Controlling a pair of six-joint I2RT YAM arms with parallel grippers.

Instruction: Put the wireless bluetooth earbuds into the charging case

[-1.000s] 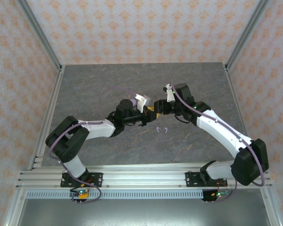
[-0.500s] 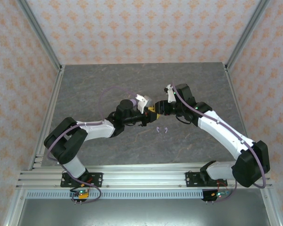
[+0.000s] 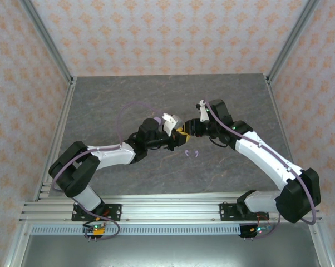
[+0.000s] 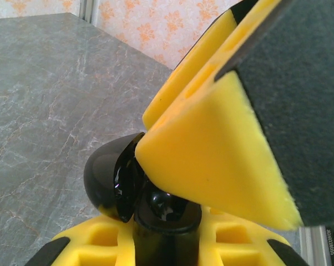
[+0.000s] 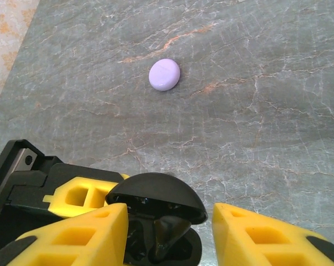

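Quick count from me: two arms (image 3: 109, 154) (image 3: 265, 158), two round charging cases (one black case (image 5: 156, 200) popped open, one lavender case (image 5: 165, 74) shut), two pale earbuds (image 3: 188, 153) (image 3: 196, 154) on the desk (image 3: 101, 100), plus what looks like one black earbud (image 5: 164, 234) inside.

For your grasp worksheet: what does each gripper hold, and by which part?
Left gripper: the open black case, by its lower half. Right gripper: apparently nothing; its fingers stand apart on either side of the case.

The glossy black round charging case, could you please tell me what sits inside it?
Under its raised lid, the glossy black round charging case shows one black stemmed earbud. The rest of the interior is covered by the lid and a yellow foam finger.
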